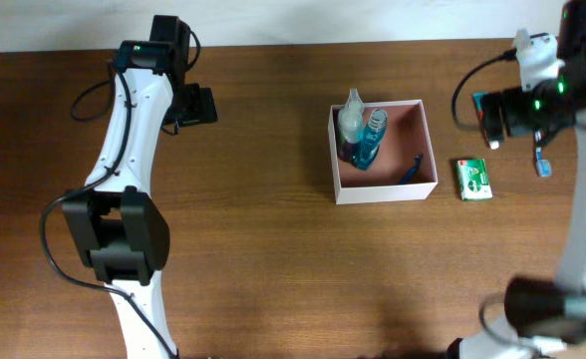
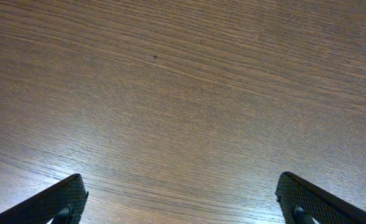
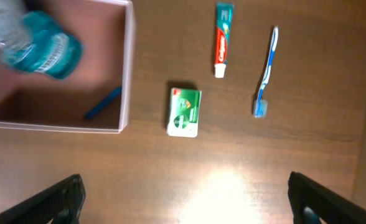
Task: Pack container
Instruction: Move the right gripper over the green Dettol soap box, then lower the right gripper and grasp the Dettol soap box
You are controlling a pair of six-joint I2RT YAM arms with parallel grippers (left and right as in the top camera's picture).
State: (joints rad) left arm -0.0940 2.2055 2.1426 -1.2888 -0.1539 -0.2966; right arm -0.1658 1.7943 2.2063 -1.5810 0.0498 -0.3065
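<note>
The container is a square white-walled box with a pinkish-brown inside, right of the table's middle. It holds a clear bottle, a blue mouthwash bottle and a small blue stick. In the right wrist view I see its wall, the mouthwash bottle and the blue stick. My right gripper is open and empty, high over the table to the container's right. My left gripper is open and empty over bare wood at the far left.
A green soap box lies just right of the container. A toothpaste tube and a blue toothbrush lie beyond it. In the overhead view the toothbrush is partly hidden under my right arm.
</note>
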